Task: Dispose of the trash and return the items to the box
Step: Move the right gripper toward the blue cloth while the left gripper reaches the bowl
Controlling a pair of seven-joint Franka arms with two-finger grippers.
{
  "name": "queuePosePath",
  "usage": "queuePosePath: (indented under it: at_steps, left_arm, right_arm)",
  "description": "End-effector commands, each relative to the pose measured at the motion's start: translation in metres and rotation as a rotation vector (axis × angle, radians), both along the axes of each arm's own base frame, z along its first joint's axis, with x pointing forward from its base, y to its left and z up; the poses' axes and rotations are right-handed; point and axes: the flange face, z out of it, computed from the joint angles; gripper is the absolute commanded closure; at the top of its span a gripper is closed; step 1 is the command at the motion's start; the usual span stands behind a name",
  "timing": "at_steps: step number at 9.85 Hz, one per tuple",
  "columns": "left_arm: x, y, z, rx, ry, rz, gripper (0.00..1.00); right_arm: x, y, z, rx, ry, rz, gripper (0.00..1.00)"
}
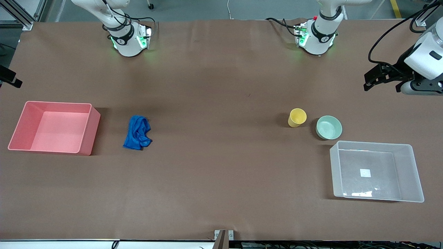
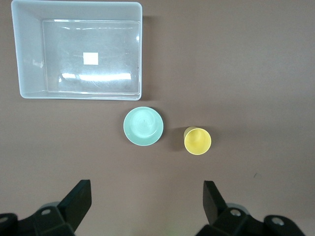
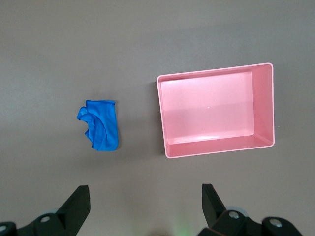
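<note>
- Nothing is put away yet. The clear box (image 1: 412,173) and the pink bin (image 1: 55,127) both have nothing in them.
- The blue cloth (image 1: 137,133) lies on the table just beside the pink bin, at about 3 o'clock from it.
- The yellow cup (image 1: 297,117) stands beside the green bowl (image 1: 328,127). Both sit near the clear box, at about 11 o'clock from it.
- The left gripper (image 2: 145,201) hangs high over the table with its fingers wide apart, holding nothing.
- The right gripper (image 3: 145,204) hangs high too, fingers wide apart and holding nothing.
- Still to do: cloth thrown out, cup and bowl into the clear box.
</note>
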Motion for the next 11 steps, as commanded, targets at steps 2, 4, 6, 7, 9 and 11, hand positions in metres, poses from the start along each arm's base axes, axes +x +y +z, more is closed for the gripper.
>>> queuePosePath:
  at_steps: [2, 4, 6, 7, 9, 11]
  left_arm:
    - [0.000, 0.002, -0.013, 0.024, 0.011, 0.009, 0.00]
    - [0.002, 0.002, -0.014, 0.018, 0.015, 0.028, 0.00]
    - [0.003, 0.009, -0.019, 0.020, 0.018, 0.019, 0.01]
    - [0.002, 0.012, -0.027, 0.020, 0.030, 0.025, 0.02]
    - [0.003, 0.027, -0.065, 0.019, 0.049, 0.017, 0.04]
    - [0.001, 0.044, -0.137, 0.015, 0.055, 0.010, 0.05]
  right_arm:
    - [-0.004, -0.002, 0.002, 0.010, -0.001, 0.005, 0.00]
    - [-0.004, -0.001, 0.001, 0.011, 0.003, 0.006, 0.00]
    - [-0.001, 0.021, -0.007, 0.013, 0.023, 0.040, 0.00]
    - [0.005, 0.055, -0.030, 0.005, 0.058, 0.092, 0.00]
    - [0.018, 0.106, -0.112, -0.004, 0.084, 0.125, 0.00]
    - [0.028, 0.133, -0.215, -0.002, 0.070, 0.145, 0.00]
